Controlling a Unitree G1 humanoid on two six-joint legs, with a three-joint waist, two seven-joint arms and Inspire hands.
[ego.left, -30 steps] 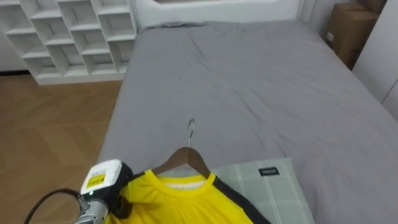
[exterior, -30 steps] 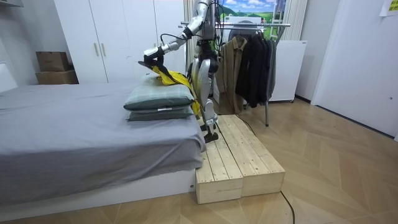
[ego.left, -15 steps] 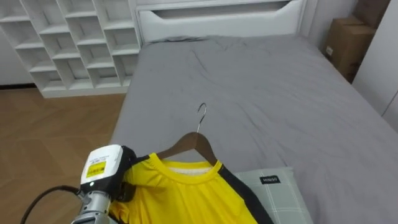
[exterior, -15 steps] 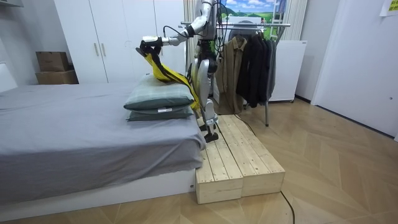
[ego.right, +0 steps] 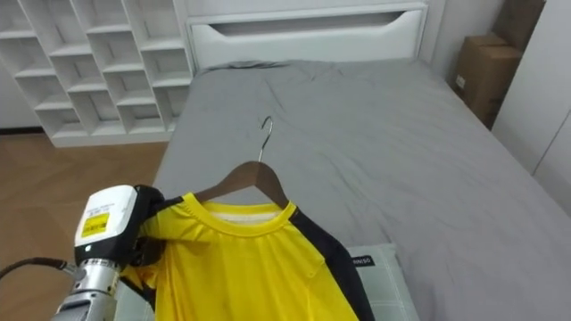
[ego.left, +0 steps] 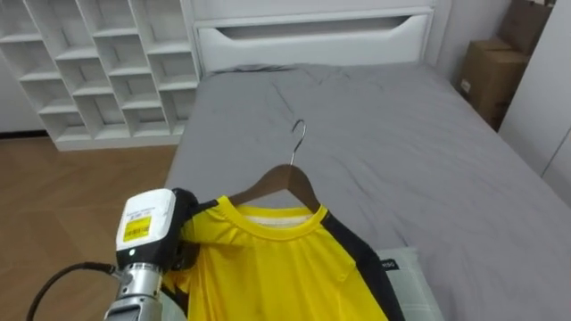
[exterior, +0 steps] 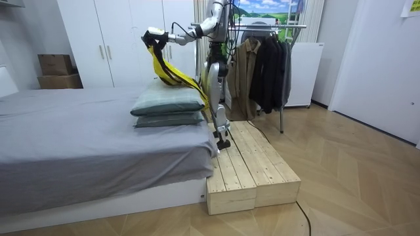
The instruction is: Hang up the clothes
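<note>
1. As the left hand [ego.left: 181,242] goes up, the wooden hanger [ego.left: 287,178] goes up with it. The yellow T-shirt [ego.left: 268,267] on the hanger is now higher above the bed [ego.left: 401,152] than it was a moment ago.
2. The hand's dark fingers are curled tight round one end of the hanger, right by the shirt's shoulder. It is holding on, not letting go.
3. A moment ago the shirt was low, close to the pillows [exterior: 167,105] at the robot's end of the bed. Now, in the room view, it hangs long in the air above them.
4. The metal hook [ego.left: 297,134] on top of the hanger points up over the grey bed. It touches nothing.
5. The robot stands on a wooden platform [exterior: 252,170] right beside the bed and faces the bed. The clothes rack [exterior: 269,26] with dark coats is behind the robot, on the side away from the bed.
6. I think this means the picking-up part is done, because the shirt is on its hanger and lifted off the bed.
7. The shirt is not hung up yet. I think the robot must next turn away from the bed and put the hook over the bar of the rack, holding tight so the shirt does not slide off.
</note>
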